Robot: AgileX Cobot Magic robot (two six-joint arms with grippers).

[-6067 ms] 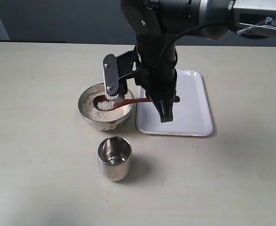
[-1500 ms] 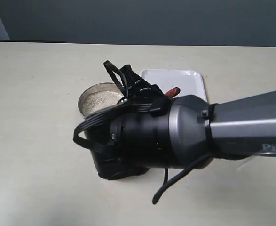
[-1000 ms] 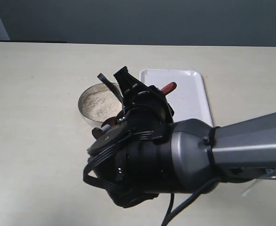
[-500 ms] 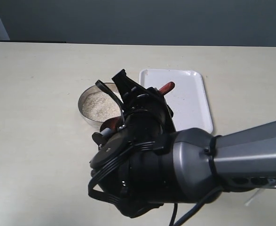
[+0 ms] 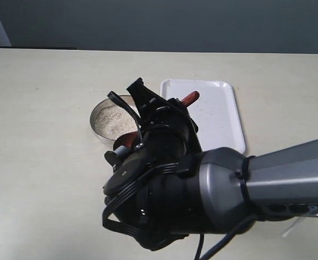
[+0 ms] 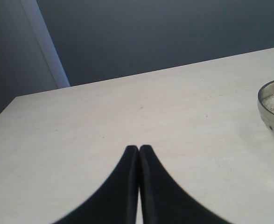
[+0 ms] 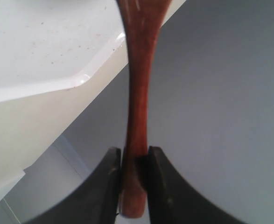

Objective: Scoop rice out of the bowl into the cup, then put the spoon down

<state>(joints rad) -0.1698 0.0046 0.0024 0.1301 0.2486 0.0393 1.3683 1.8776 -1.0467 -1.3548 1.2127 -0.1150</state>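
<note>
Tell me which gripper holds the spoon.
The right gripper, clamped on the handle of the spoon; the left gripper is shut with nothing between its jaws.

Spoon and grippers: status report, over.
Right gripper shut on spoon. Left gripper shut, empty. Rice in bowl. Right arm blocks view of cup.

— Where's there room to pass?
— The table (image 5: 39, 141) beyond the bowl (image 5: 99, 134), on the left arm's side, lies open. So does the outer half of the tray (image 5: 219, 122).
— What blocks?
— The right arm (image 5: 202, 189) fills the near middle. Its gripper (image 7: 134, 156), clamped on the spoon (image 5: 190, 98), hangs between bowl and tray.
</note>
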